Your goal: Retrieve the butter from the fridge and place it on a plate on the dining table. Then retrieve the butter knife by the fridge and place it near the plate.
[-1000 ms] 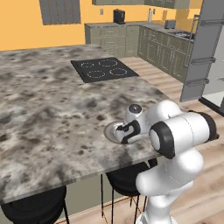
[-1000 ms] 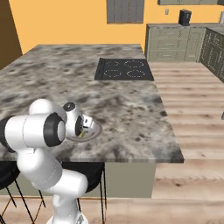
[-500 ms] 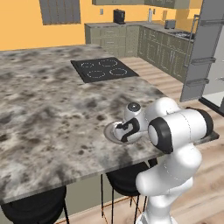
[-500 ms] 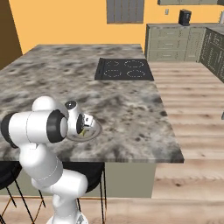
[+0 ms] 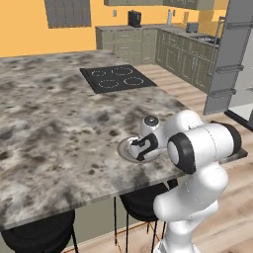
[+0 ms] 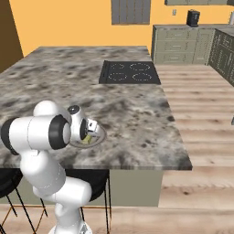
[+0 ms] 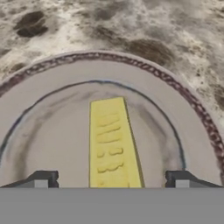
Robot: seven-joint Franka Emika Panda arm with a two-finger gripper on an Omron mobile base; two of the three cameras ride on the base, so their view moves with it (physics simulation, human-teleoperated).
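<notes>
The yellow butter (image 7: pixel 113 144) lies flat inside the round grey-brown plate (image 7: pixel 175 83), lengthwise between my fingertips (image 7: pixel 41 179) without touching them. My gripper (image 7: pixel 111 180) hangs open just above the plate, jaws wide on both sides of the stick. From the left base view the gripper (image 5: pixel 140 148) is low over the plate (image 5: pixel 123 152) near the front edge of the dining table (image 5: pixel 59 123). The right base view shows the butter (image 6: pixel 86 140) on the plate (image 6: pixel 99 136) under the gripper (image 6: pixel 89 132). The fridge (image 5: pixel 228 59) stands at the far right. The butter knife is out of view.
A black cooktop (image 5: pixel 117 78) is inset in the table beyond the plate. Black stools (image 5: pixel 37 237) stand under the table's near edge. Olive-green cabinets (image 6: pixel 183 43) line the back wall, with wooden floor (image 6: pixel 205 105) to the table's right.
The jaws have spread wide and let go of the butter, which now rests on the plate. The arm has barely moved.
</notes>
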